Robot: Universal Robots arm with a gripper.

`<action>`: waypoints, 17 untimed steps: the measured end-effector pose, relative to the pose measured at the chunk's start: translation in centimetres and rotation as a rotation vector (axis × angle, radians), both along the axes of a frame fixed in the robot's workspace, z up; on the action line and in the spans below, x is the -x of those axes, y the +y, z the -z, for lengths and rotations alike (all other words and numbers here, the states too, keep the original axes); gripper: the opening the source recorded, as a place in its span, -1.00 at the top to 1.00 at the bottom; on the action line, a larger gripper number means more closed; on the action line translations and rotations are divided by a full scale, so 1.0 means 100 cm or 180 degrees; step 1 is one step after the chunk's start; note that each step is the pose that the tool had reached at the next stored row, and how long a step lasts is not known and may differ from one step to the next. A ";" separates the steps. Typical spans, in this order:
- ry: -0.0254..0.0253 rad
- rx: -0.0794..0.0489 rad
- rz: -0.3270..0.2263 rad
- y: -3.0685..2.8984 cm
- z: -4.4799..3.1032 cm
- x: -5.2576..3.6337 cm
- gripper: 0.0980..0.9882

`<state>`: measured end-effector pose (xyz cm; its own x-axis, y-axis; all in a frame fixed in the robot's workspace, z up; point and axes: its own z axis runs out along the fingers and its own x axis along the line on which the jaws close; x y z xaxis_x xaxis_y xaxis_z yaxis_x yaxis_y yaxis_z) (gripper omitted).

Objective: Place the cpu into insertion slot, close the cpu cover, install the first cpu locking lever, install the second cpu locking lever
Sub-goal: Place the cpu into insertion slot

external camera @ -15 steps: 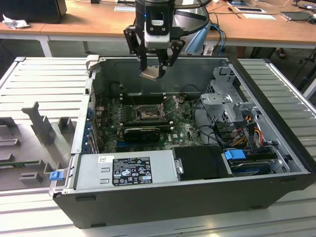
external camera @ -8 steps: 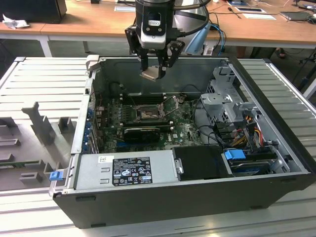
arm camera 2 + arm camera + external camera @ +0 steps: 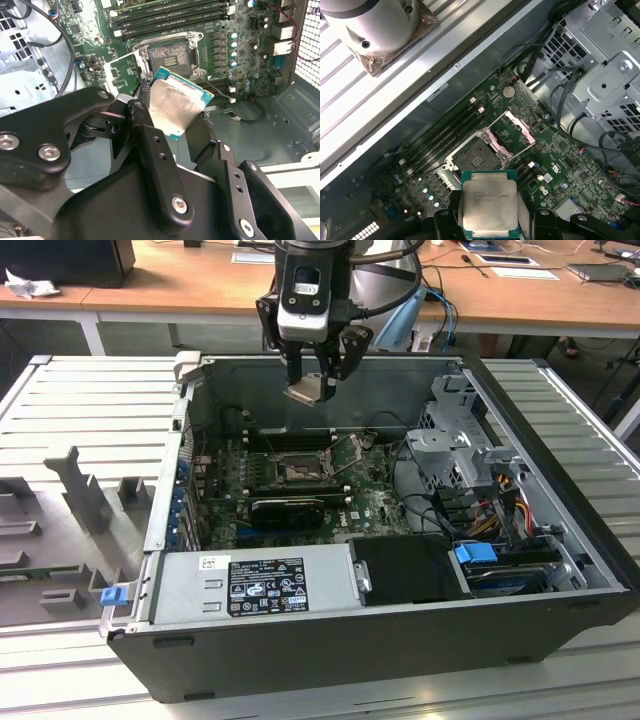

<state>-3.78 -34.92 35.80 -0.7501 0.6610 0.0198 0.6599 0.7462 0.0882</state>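
"Cpu (image 3: 489, 209), where is it?"
"In the air above the insertion slot (image 3: 476, 157), apart from it; the gripper (image 3: 311, 385) is clenched on the cpu's edges."
"And the cpu cover (image 3: 521, 126)?"
"Tilted up, open, beside the insertion slot; the slot's pin field lies uncovered."

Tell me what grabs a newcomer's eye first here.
The gripper hangs over the open case, shut on the cpu. Below it, on the green motherboard, the insertion slot lies bare, with the cpu cover standing open beside it.
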 end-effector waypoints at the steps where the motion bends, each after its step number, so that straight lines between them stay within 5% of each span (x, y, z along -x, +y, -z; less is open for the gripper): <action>1: 0.0000 0.0000 0.0000 0.0000 0.0005 0.0000 0.03; 17: 0.0001 0.0013 0.0243 0.0000 0.0029 0.0000 0.03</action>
<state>-3.78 -34.92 35.51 -0.6976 0.7163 0.0172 0.7148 0.6941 0.0851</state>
